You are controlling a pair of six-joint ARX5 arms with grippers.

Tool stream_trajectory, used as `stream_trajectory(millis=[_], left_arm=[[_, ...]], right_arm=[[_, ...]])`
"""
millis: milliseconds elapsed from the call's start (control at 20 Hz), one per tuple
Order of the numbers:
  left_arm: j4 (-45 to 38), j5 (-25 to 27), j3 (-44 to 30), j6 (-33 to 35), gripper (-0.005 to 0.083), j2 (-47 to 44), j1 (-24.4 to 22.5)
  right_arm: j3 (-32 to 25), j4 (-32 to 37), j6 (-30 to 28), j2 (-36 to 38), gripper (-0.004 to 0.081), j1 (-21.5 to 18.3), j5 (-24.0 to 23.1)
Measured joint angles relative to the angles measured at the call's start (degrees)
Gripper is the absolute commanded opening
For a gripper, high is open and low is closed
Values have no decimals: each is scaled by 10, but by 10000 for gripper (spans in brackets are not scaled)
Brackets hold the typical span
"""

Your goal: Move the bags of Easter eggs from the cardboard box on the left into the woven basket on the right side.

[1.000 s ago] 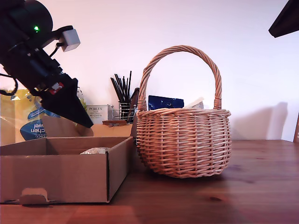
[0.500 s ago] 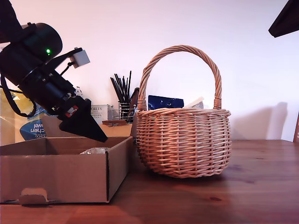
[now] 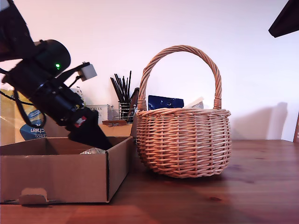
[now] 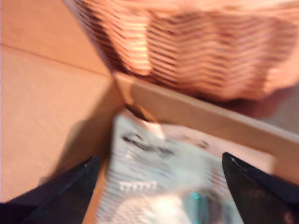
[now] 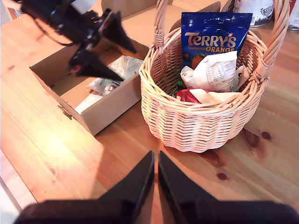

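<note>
Fingers of my first gripper: spread wide, one black tip seen at each side of a white-and-green bag; nothing is gripped.
First gripper placement: tilted down into the cardboard box, at the box corner nearest the woven basket; its tips are seen just at the box rim.
Fingers of my second gripper: brought together, tips nearly touching, nothing between them; held above bare table in front of the basket.
White-and-green bag: lying flat on the box floor, against the wall next to the basket; blurred in the first wrist view, seen clearly in the second wrist view.
Woven basket: standing just beside the box.
Inside the basket: a dark blue Terry's bag propped upright at the back, a white bag before it, a red-and-cream bag lowest.
Behind the box: a yellow-and-blue pack, a Porlex box and a holder of black sticks.
</note>
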State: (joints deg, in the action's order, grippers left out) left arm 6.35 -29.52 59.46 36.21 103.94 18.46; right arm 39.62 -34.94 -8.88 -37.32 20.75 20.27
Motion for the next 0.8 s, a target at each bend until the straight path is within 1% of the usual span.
stream_trajectory(millis=[150,350,550,650,700,800], left_arm=[[38,-2,19,-2,765,23,-1],[64,-5,22,-2,765,51,-3],[78,-5,23,-2,762,51,-3],[82,-2,23,-2,740,51,-3],[83,0,23,-2,682,51,-3],[83,3,23,-2,481,51,-3]], right_arm=[[0,0,0,0,-12,0,0],[0,0,0,0,-13,0,0],[0,1,0,0,-12,0,0],[0,0,0,0,-12,0,0],[0,0,0,0,-12,0,0],[0,3,0,0,-12,0,0]])
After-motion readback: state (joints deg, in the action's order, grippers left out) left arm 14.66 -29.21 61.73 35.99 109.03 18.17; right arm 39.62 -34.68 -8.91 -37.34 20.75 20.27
